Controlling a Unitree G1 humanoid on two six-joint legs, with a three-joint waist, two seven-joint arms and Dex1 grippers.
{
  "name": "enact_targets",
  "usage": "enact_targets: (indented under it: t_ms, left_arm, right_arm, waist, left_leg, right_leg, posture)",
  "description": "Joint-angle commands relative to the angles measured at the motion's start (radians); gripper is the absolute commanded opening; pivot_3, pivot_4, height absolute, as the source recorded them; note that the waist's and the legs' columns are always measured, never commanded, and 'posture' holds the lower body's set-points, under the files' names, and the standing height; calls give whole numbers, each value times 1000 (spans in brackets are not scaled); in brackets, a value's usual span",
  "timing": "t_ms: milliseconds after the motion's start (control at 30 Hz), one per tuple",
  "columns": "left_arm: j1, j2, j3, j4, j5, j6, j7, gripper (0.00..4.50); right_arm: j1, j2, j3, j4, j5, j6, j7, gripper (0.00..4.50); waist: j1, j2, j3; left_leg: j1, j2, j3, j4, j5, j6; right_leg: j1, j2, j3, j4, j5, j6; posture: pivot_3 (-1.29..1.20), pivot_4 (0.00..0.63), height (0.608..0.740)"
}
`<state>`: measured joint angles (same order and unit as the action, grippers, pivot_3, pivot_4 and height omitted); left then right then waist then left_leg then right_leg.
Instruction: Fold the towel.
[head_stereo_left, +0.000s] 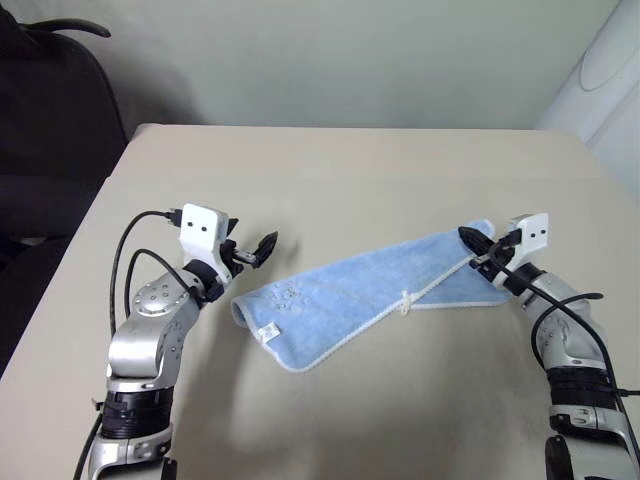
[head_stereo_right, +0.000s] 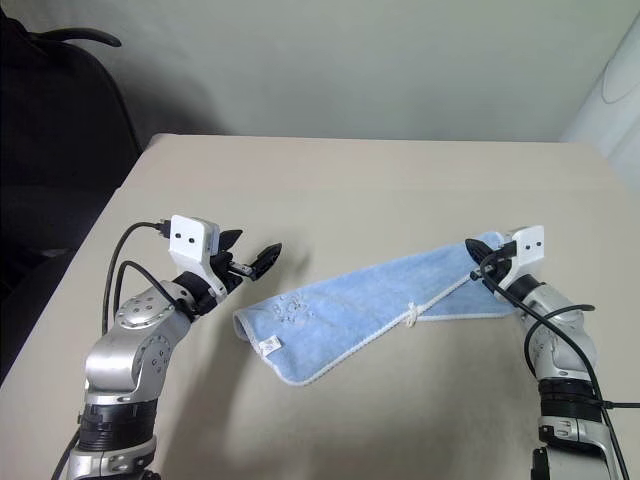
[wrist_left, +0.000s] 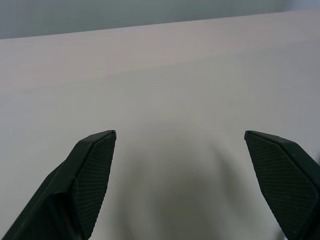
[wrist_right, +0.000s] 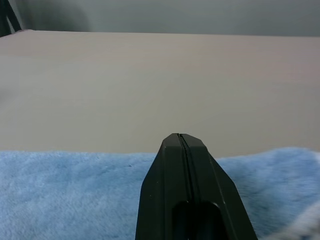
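The light-blue fluffy towel (head_stereo_left: 370, 295) lies folded in a slanted band across the middle of the table, white stitched edging along its near side and a small white tag (head_stereo_left: 268, 332) at its left end. My left gripper (head_stereo_left: 255, 248) hovers just past the towel's left end, jaws wide open with nothing between them; the left wrist view looks past its fingertips (wrist_left: 97, 150) onto bare tabletop. My right gripper (head_stereo_left: 468, 237) is at the towel's raised right end, fingers pressed flat together. The right wrist view has that gripper (wrist_right: 180, 137) above the blue cloth with no cloth between the tips.
The beige table (head_stereo_left: 350, 170) stretches away behind the towel and toward me in front of it. A dark chair (head_stereo_left: 50, 120) stands off the table's left side. A white rounded object (head_stereo_left: 610, 70) stands at the far right.
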<state>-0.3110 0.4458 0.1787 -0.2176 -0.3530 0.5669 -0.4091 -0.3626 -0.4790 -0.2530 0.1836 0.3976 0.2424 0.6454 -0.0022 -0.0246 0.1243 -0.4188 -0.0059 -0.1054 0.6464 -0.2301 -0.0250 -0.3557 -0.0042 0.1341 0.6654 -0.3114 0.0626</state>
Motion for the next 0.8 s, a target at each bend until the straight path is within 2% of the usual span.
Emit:
enact_targets:
  t_ms: [33,233,367,633,800]
  left_arm:
    - [-36,-15,-5,19,-2,-43,-8,4464]
    - [-81,-33,-34,75,13,-81,-23,4464]
    - [-64,-25,-41,15,6,-62,-23,4464]
    - [-32,31,-64,-108,-8,-28,-75,4464]
    - [-3,73,-72,-97,-6,-32,-121,4464]
  right_arm:
    - [12,-18,-35,-52,13,-17,-9,0]
    - [43,-19,-51,-103,24,-5,-29,0]
    - [52,-37,-67,-109,42,20,-19,0]
    - [50,-66,-148,-105,104,93,-55,0]
    - [27,-70,-124,-43,66,116,-84,0]
  waist:
    - [0,0,0]
    - [0,0,0]
    - [0,0,0]
    - [1,0,0]
    - [0,0,0]
  left_leg:
    - [0,0,0,0,0,0]
    - [0,0,0,0,0,0]
    - [0,0,0,0,0,0]
    - [0,0,0,0,0,0]
    - [0,0,0,0,0,0]
  right_leg:
    - [0,0,0,0,0,0]
    - [0,0,0,0,0,0]
    - [0,0,0,0,0,0]
    - [0,0,0,0,0,0]
    - [0,0,0,0,0,0]
  posture:
    - [0,150,740]
    - [0,150,740]
    - [0,150,740]
    - [0,150,740]
    - [0,150,740]
